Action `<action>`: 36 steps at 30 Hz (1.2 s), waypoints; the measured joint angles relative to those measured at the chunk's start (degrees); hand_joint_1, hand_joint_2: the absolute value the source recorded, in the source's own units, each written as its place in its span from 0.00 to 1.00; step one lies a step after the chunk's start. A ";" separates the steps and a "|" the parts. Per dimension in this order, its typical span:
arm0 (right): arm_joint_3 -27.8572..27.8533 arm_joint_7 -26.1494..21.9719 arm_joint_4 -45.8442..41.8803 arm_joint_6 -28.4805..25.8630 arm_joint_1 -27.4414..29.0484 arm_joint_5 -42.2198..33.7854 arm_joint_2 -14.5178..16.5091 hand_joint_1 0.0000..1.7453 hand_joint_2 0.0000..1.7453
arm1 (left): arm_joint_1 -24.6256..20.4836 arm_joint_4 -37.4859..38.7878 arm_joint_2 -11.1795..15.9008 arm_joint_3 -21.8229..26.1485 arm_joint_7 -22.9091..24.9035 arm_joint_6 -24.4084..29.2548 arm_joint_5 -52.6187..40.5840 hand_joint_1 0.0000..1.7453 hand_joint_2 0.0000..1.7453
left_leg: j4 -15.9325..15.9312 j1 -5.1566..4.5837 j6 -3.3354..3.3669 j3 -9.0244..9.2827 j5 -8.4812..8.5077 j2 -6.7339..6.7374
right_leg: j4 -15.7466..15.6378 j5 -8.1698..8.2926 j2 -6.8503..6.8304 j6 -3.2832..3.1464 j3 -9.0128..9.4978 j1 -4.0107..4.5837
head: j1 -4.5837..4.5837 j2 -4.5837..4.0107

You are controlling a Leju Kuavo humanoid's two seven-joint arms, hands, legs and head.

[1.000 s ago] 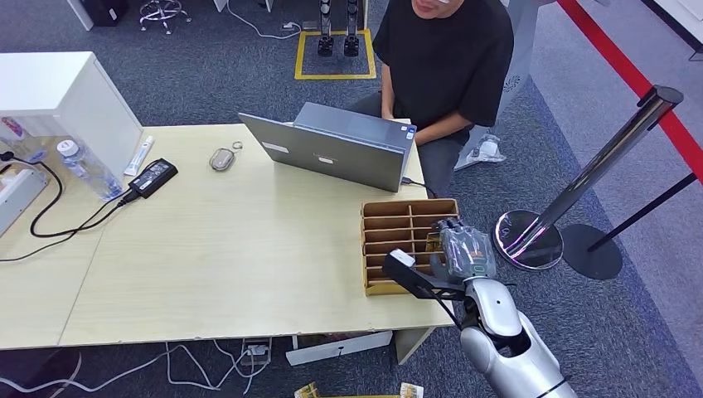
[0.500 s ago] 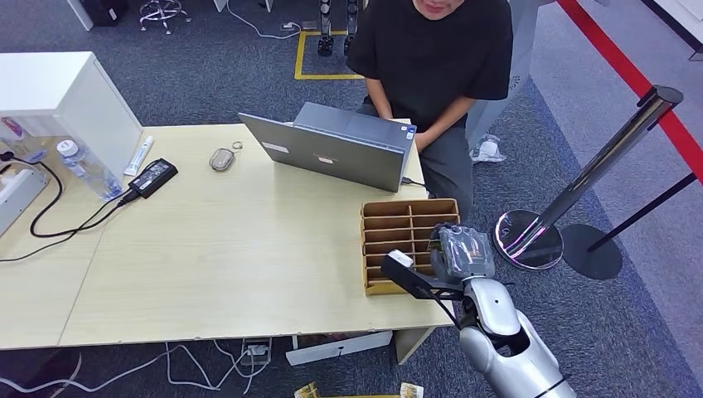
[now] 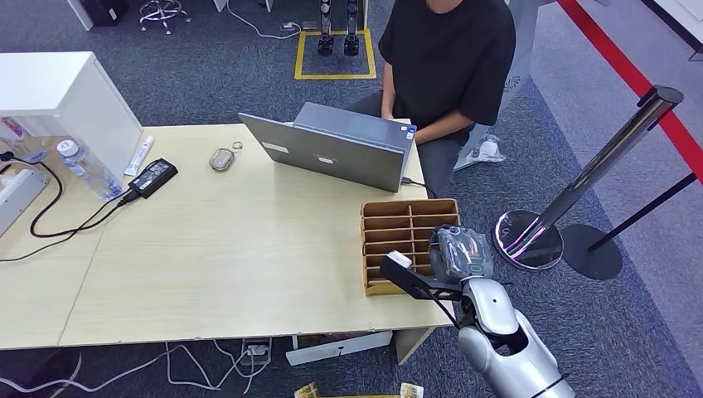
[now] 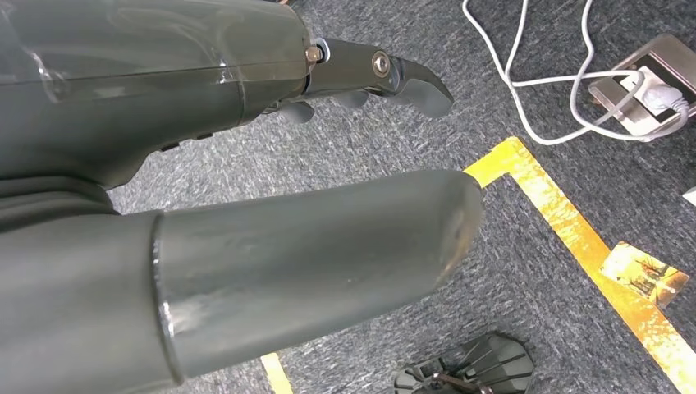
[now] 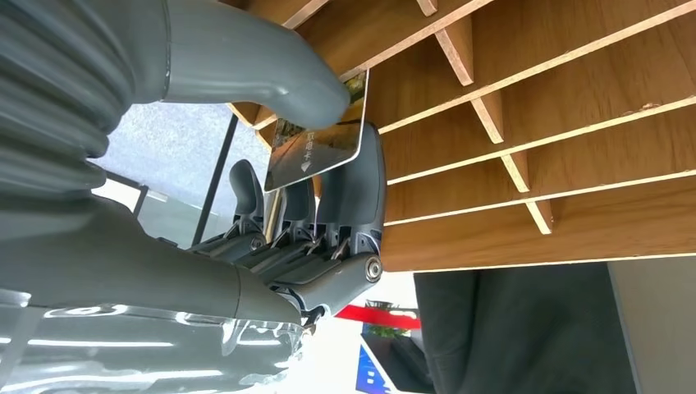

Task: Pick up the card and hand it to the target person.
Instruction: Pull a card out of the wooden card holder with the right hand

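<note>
While right hand pinches card between thumb and fingers at wooden divider box on bench, grasp looks done; lift-out and handover to person remain. Left hand hangs empty, fingers apart.

An office: a person works at a laptop on a desk over grey carpet.

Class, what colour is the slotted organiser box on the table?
Brown wood; the slotted organiser box shows best in the head view.
</note>
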 joint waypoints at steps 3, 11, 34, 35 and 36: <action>0.00 -0.02 0.02 0.00 -0.02 0.01 0.00 0.73 1.00 | 0.00 0.00 0.00 0.00 0.00 0.02 0.01 0.00 0.00 | 0.00 0.00 0.00 0.00 0.00 0.00 | 0.00 0.00 0.00 0.00 0.00 0.00 | 0.00 0.00; 0.01 -0.28 0.04 0.22 -0.53 0.18 0.12 0.80 1.00 | 0.00 0.00 0.00 0.00 -0.24 0.02 -0.01 0.00 0.00 | 0.00 0.00 0.00 0.00 0.00 0.00 | 0.00 0.00 0.00 0.00 0.00 0.00 | 0.00 0.01; 0.69 -0.43 -0.07 0.44 -1.35 0.86 0.24 0.83 1.00 | 0.00 0.00 0.00 0.00 -0.49 0.02 -0.08 0.00 0.00 | 0.00 0.00 0.00 0.01 0.00 0.00 | 0.00 0.00 0.00 0.00 0.00 0.00 | 0.00 0.00; 0.70 -0.43 -0.07 0.44 -1.35 0.86 0.24 0.83 1.00 | 0.00 0.00 0.00 0.00 -0.50 0.02 -0.08 0.00 0.00 | 0.00 0.00 0.00 0.01 0.00 0.00 | 0.00 0.00 0.00 0.00 0.00 0.00 | 0.00 0.00; 0.70 -0.43 -0.07 0.44 -1.35 0.86 0.24 0.83 1.00 | 0.00 0.00 0.00 0.00 -0.50 0.02 -0.08 0.00 0.00 | 0.00 0.00 0.00 0.01 0.00 0.00 | 0.00 0.00 0.00 0.00 0.00 0.00 | 0.00 0.01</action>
